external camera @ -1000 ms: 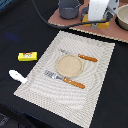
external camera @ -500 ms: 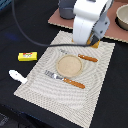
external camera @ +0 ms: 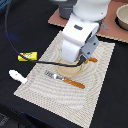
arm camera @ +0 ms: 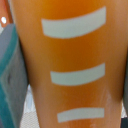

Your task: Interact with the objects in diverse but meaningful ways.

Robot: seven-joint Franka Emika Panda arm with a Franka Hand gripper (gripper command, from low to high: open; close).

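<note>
On my wrist feed the orange bread loaf [arm camera: 70, 65] fills almost the whole picture: smooth orange, crossed by three pale curved stripes, one above the other. A dark grey-teal finger [arm camera: 11, 85] presses along one flank of it, and a dark sliver shows at the opposite edge, so I read the gripper as clamped on the loaf, the loaf sitting right between the fingers and very close to the lens.

From the exterior view I cannot see the fingertips, and only a bit of the loaf shows; the white arm [external camera: 80, 35] blocks the rest. The arm hangs over the far part of the tan plate [external camera: 71, 73], whose near rim shows below the arm's body. A black cable [external camera: 30, 56] sweeps from the arm out to the exterior view's left.

The plate rests on a woven beige placemat [external camera: 60, 95]. Just near of the plate lies an orange-handled fork [external camera: 64, 80], tines toward the exterior view's left. A second orange handle [external camera: 93, 60] peeks out at the plate's right, beside the arm.

Off the mat on the black table [external camera: 20, 30], the yellow box [external camera: 28, 56] lies to the left, and the white utensil [external camera: 18, 76] lies nearer than it, also off the mat's left edge. At the far right a bowl [external camera: 121, 17] stands on a brown board [external camera: 107, 27].
</note>
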